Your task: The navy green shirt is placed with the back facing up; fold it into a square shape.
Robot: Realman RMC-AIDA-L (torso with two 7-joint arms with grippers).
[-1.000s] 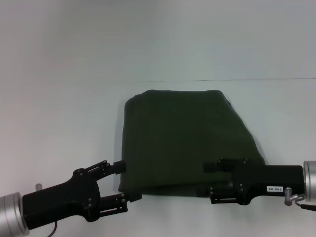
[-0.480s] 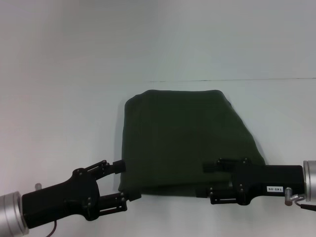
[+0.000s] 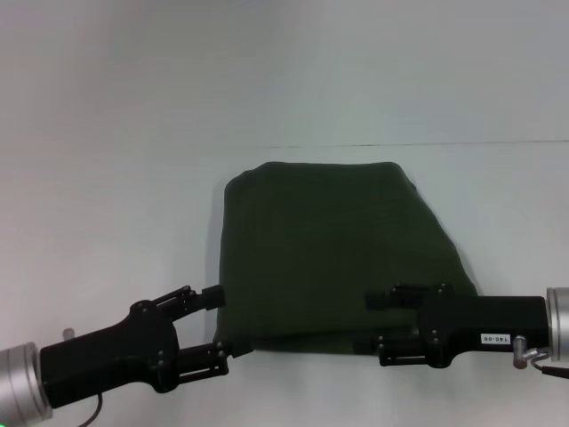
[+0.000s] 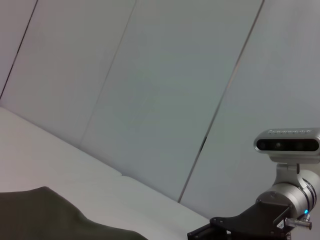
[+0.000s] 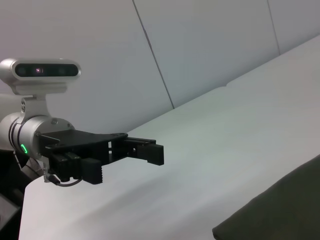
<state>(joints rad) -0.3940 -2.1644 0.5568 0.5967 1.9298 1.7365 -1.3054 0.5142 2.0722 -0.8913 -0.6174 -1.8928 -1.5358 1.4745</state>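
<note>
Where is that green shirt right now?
In the head view, the navy green shirt lies folded mid-table, its near edge between the left gripper and right gripper.

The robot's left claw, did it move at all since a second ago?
Yes, a little. The left gripper has crept toward the far side of the table, while the navy green shirt has stayed put.

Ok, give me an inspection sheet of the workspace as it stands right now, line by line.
Surface: white table, bare around the garment.
Job's things: navy green shirt, already folded into a compact, roughly square bundle, lying flat.
Clutter: nothing seen.
Grippers: left gripper open at the shirt's near left corner; right gripper open at the near right edge.
Cables: a thin wire under the left arm.
Surroundings: plain pale panelled wall.
</note>
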